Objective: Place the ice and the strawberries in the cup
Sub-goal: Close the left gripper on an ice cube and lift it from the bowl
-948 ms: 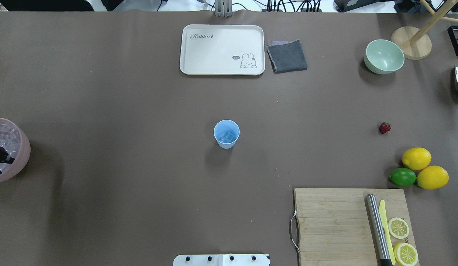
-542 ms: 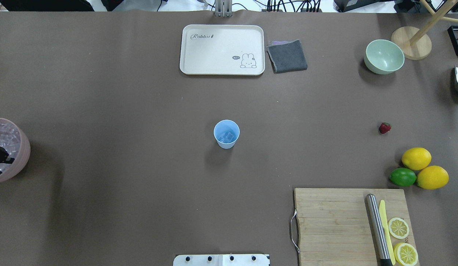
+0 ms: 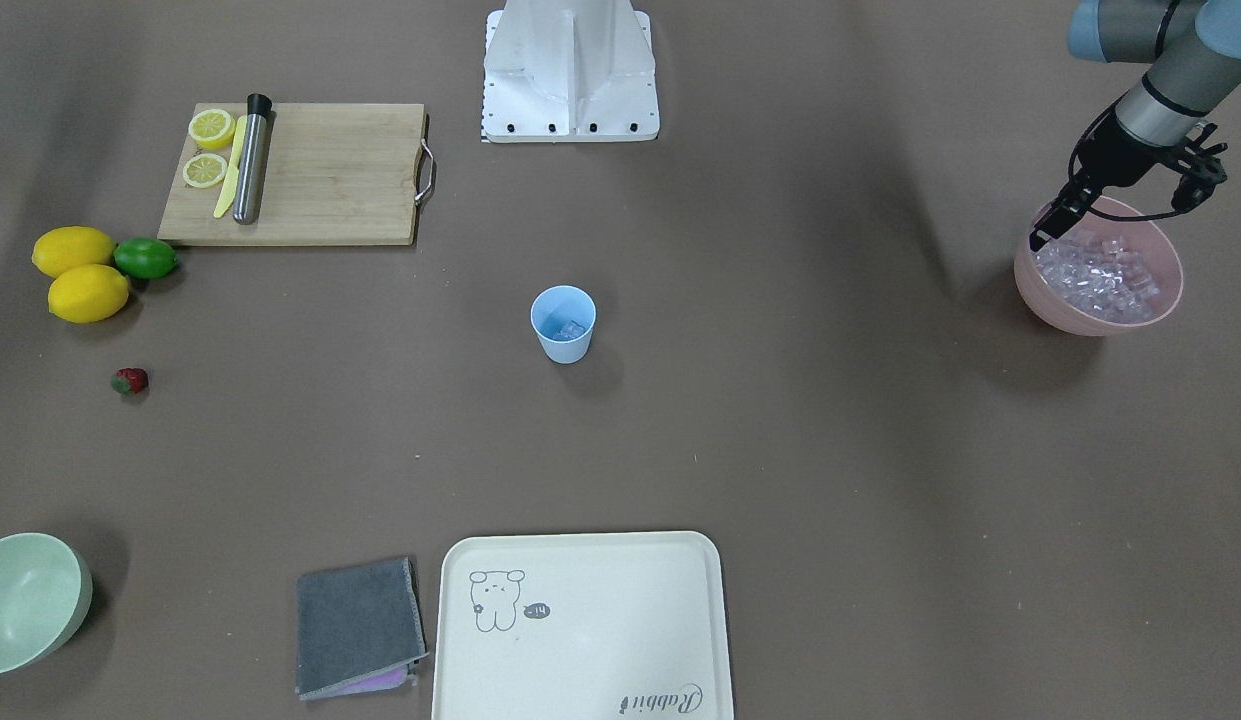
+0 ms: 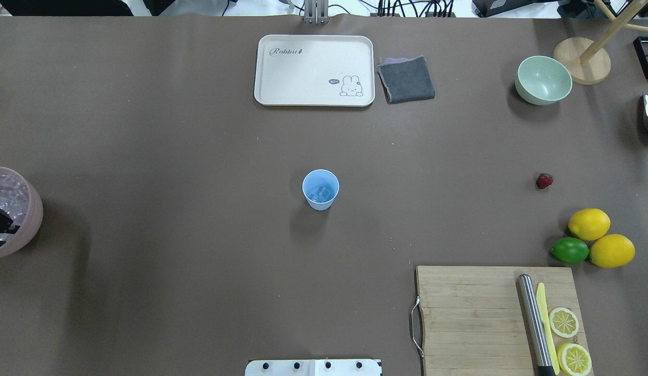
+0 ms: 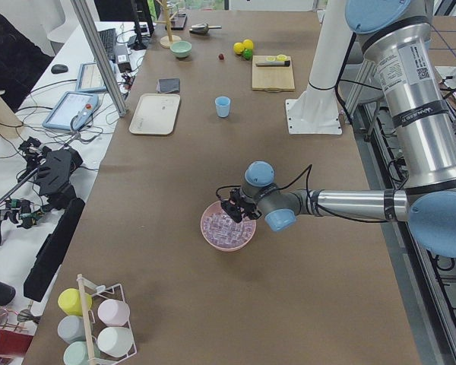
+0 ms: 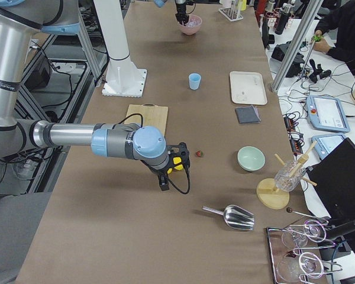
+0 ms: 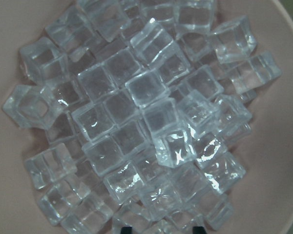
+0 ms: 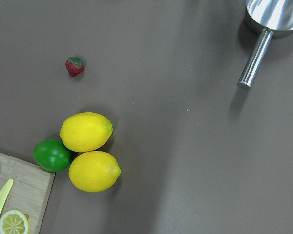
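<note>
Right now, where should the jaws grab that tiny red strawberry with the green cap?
Across the red body of the tiny red strawberry, below its green cap, coming from straight above. It lies alone on the flat brown table, apart from the nearest yellow lemon, so the jaws probably have room on both sides.

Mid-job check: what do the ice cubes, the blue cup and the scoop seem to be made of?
Ice cubes: clear, glossy, sharp-edged, no meltwater showing; probably acrylic or glass rather than real ice. Cup: matte, opaque light blue, thin wall; likely plastic. Scoop: mirror-bright with reflections; apparently polished steel.
</note>
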`<act>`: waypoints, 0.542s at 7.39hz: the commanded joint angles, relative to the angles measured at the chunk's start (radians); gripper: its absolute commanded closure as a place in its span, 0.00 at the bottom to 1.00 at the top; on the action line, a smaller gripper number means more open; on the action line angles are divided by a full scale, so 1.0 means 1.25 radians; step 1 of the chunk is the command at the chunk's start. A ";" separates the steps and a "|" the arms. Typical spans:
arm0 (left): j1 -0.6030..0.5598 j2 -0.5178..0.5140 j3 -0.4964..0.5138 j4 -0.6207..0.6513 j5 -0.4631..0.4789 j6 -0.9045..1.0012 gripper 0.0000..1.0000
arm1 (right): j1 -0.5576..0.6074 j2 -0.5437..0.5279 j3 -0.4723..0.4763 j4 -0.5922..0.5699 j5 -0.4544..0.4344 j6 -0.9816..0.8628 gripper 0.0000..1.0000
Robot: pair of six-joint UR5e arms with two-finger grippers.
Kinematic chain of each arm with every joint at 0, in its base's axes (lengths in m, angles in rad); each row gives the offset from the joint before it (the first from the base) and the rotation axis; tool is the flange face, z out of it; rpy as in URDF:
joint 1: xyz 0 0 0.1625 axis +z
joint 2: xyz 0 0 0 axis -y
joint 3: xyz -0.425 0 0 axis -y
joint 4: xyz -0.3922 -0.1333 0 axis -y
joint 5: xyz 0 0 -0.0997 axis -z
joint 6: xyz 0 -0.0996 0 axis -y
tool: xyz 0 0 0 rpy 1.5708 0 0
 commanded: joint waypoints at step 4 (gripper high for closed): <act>-0.014 0.034 -0.051 0.002 -0.063 0.016 1.00 | 0.000 -0.001 -0.007 -0.002 0.004 0.000 0.00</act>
